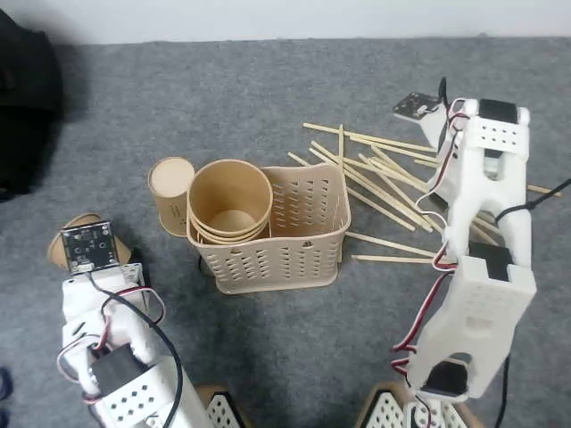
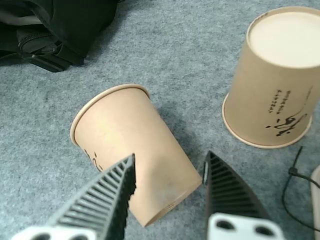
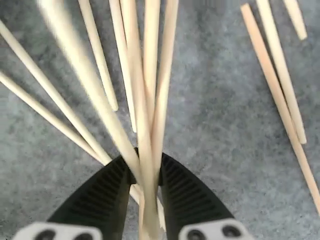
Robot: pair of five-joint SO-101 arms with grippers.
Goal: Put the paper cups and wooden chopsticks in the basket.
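Grey surface [image 1: 268, 89], with the basket [image 1: 285, 259] upright between the two arms and already holding a stack of paper cups [image 1: 230, 201] at its left end. Close against that end, an upside-down paper cup [image 1: 169, 192]; cannot tell whether touching. Nearer the left arm, a tipped paper cup [image 2: 130, 145] on its side. Over the tipped one, the left hand [image 2: 170, 167], part open and holding nothing, one jaw to either side of the cup's base end. Points its mouth away from the hand, with the long axis roughly along the reach, a little skewed, and the jaws across the width. Probably calls only for a short drop and a close, then a carry rightward past the upside-down cup to the basket. Worth watching for a roll of that round wall at first contact. On the other side, the right hand [image 3: 146, 162], pinched shut on a small bundle of wooden chopsticks [image 3: 150, 75], gripped near one end and fanning out away from the hand. Around it, loose chopsticks [image 1: 375, 169], criss-crossed on the surface to the right of the basket, a few ends close to its wall. From there, basket to the left of the right hand; probably calls for tipping the long sticks end-down to get them in. Well off at the far left edge, a black bag [image 1: 27, 89].
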